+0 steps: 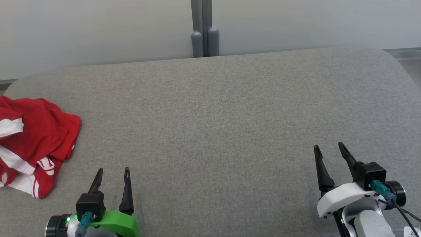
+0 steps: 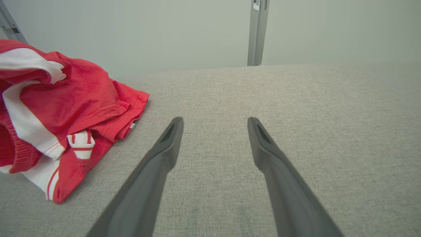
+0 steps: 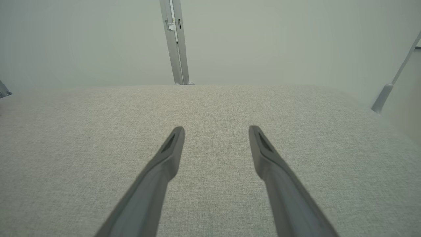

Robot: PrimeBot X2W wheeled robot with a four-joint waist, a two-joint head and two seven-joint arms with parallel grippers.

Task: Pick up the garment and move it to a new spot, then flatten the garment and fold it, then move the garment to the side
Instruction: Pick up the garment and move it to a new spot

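A crumpled red garment (image 1: 36, 138) with white stripes lies in a heap at the far left of the grey cloth table (image 1: 213, 125). In the left wrist view the garment (image 2: 65, 115) sits left of the fingers, apart from them. My left gripper (image 1: 112, 171) stands open near the table's front edge, a little right of the heap, with nothing between its fingers (image 2: 167, 144). At the front right my right gripper (image 1: 329, 147) is open too and holds nothing; bare cloth shows between its fingers (image 3: 169, 151).
A grey post (image 1: 204, 29) rises behind the table's far edge against a pale wall. The table's rounded corners fall away at the back left and back right. A slanted grey rod (image 3: 391, 82) stands off the table's right side.
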